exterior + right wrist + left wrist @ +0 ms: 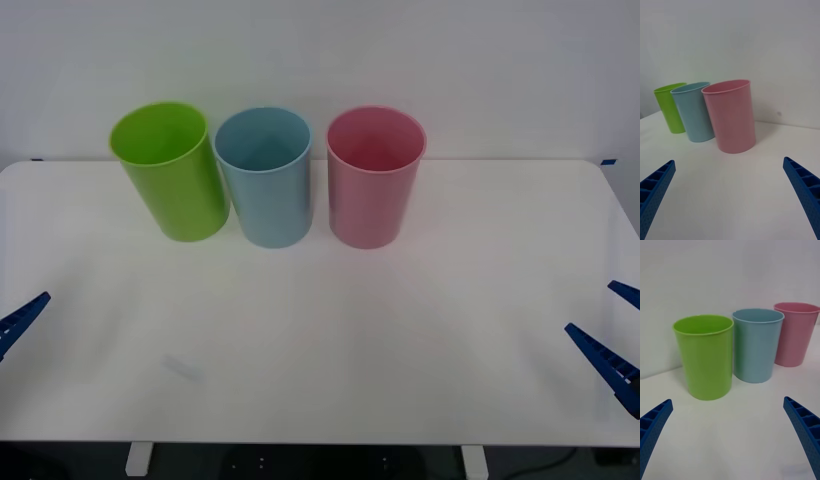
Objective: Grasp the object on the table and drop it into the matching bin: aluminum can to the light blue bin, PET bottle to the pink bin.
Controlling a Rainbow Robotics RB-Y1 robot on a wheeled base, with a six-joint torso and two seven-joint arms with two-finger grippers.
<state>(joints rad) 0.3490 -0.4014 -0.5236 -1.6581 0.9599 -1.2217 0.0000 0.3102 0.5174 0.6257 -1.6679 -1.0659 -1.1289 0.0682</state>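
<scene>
Front view: left hand [12,322] and right hand [612,335] parked wide open, empty, at bench [400,340] edges; no can on it; possibly already inside light blue bin [265,178], interior unclear.

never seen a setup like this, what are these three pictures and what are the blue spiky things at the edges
This is a two-armed robot at a white table. The wide picture comes from a camera above its arms, looking forward and down. The two tall pictures come from cameras on its wrists.

The blue ribbed pieces are the robot's jaws. The left gripper is open at the table's left edge, and the right gripper is open at the right edge. Both hold nothing.

At the far side of the table three plastic bins stand upright in a row: a lime green bin on the left, a light blue bin in the middle and a pink bin on the right. As far as the wide picture looks into them, they seem empty.
</scene>
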